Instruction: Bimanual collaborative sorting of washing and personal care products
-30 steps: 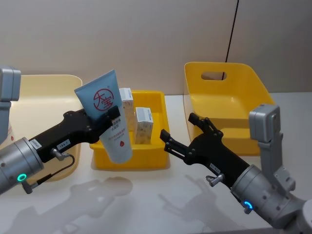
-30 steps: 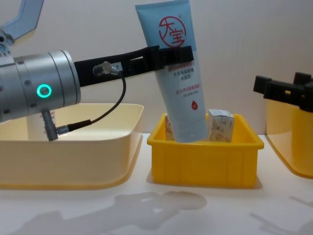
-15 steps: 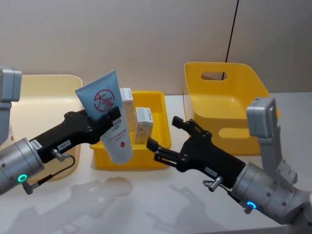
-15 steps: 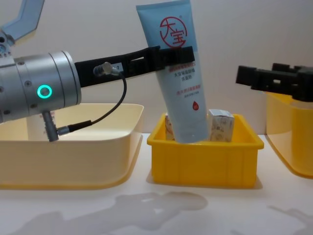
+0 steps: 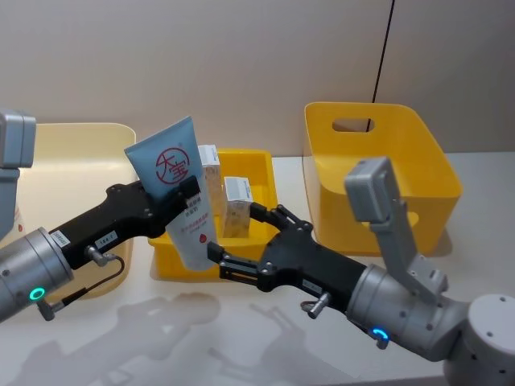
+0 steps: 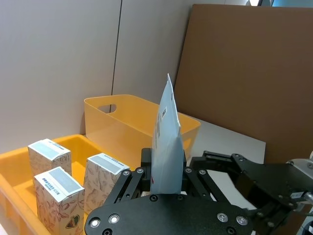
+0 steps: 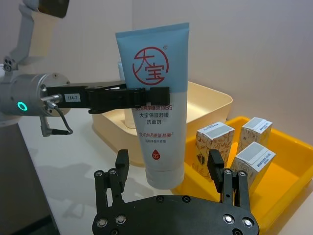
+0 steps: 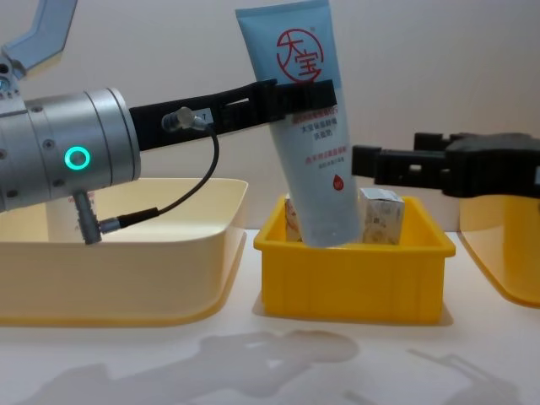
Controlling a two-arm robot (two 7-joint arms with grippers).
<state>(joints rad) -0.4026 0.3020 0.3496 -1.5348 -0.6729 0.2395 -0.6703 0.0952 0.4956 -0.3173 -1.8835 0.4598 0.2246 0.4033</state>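
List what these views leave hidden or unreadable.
Chest view: small white cartons, mostly behind the yellow plastic tray's wall and the light-blue squeeze tube in the left claw.
Chest view: large yellow plastic bin, cut by the right edge, top behind the open right claw's arm.
Head view: tube's print, too small.

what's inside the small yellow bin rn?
Three white cartons stand in the small yellow bin. The tube in the left tool covers its front-left corner; contents there unseen.

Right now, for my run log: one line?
left gripper: shut on blue tube | blue tube: tilted, wide end up | right gripper: open, near its lower end
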